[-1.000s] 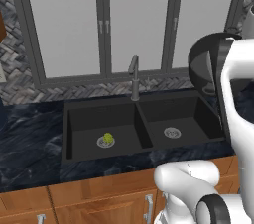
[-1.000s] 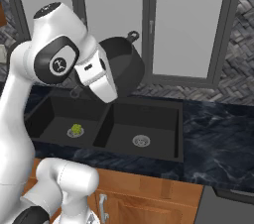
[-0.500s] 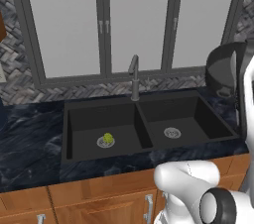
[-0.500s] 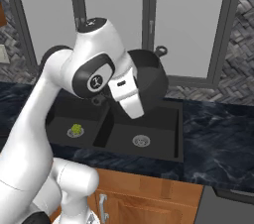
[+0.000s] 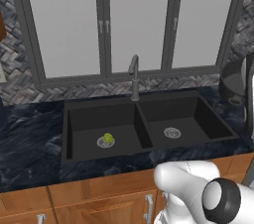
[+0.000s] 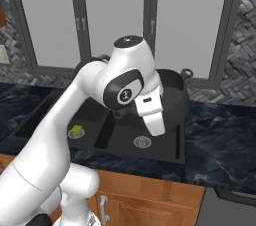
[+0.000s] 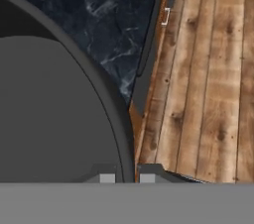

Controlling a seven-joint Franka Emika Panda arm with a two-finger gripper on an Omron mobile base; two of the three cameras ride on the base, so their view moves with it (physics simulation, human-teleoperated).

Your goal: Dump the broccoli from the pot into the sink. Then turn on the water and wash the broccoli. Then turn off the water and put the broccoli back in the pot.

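We are holding the pot (image 6: 172,101) by its rim, gripper (image 7: 124,177) clamped tight; it looks rigid and heavy, so a rim grip suits it. The broccoli (image 5: 107,138) is lying on the sink's (image 5: 149,106) left drain, at seven o'clock from the faucet (image 5: 134,75), light and knobbly. Dark marbled counter (image 6: 220,135) is surrounding us.

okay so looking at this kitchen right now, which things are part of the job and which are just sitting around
Part of the job:
broccoli, on the left basin's drain
pot, held by the shut claw
sink
faucet

Just there:
windows
marble counter
wooden cabinets
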